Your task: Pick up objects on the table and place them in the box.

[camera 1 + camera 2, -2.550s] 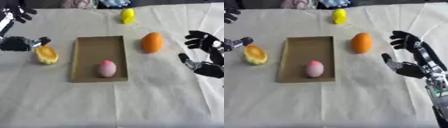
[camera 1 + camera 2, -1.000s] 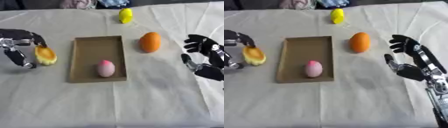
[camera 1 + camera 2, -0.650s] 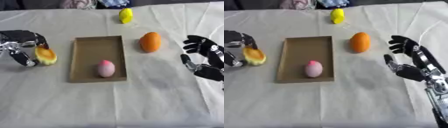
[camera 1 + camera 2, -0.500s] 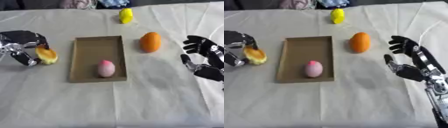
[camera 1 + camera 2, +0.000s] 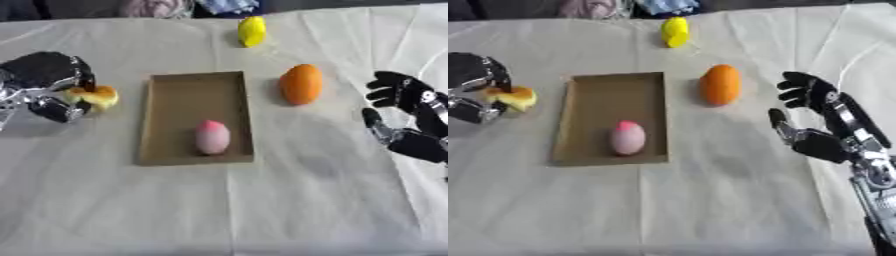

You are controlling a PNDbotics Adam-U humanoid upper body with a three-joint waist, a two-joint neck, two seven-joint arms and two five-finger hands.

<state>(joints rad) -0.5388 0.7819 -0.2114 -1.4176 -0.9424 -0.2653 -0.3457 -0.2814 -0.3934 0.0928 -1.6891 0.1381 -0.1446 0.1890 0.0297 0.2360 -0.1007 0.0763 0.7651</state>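
A flat brown cardboard box (image 5: pixel 194 90) lies at the middle of the table with a pink egg-shaped object (image 5: pixel 212 137) in its near end. At the far left my left hand (image 5: pixel 42 80) has its fingers curled round a yellow-orange object (image 5: pixel 94 96), held just left of the box. An orange oval fruit (image 5: pixel 301 84) lies right of the box. A yellow fruit (image 5: pixel 252 31) sits near the far edge. My right hand (image 5: pixel 820 120) stays open at the right side, fingers spread, apart from everything.
A wrinkled white cloth (image 5: pixel 227 200) covers the table. Bundled fabric (image 5: pixel 166 7) lies beyond the far edge.
My left hand has come down over the yellow-orange object and closed round it. My right hand has hardly moved.
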